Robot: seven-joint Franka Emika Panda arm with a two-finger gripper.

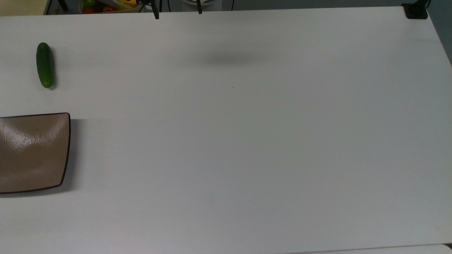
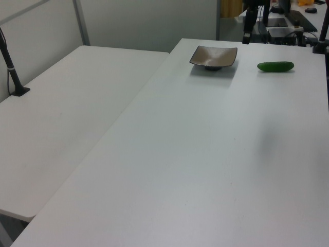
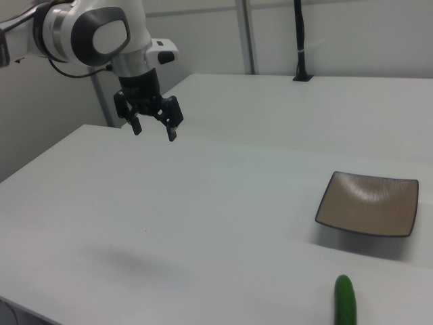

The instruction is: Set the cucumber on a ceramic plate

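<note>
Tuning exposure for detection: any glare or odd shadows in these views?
Top view: bright sheen on the ceramic plate, soft dark blur of shadow on the table. Right view: gripper hangs jaws open over a faint shadow; the plate glints mildly. Left view: even light, cucumber crisp with little shadow.

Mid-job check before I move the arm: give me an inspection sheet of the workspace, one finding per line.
Surface: white table, bare apart from the job's things.
Job's things: cucumber lies on the table, apart from the ceramic plate; the plate holds nothing.
Clutter: nothing seen on the table.
Gripper: gripper open, hanging above the table, far from both things, holding nothing.
Cables: a cable runs along the black post on the neighbouring table.
Surroundings: second white table alongside; bin of coloured items past the top view's upper edge.
</note>
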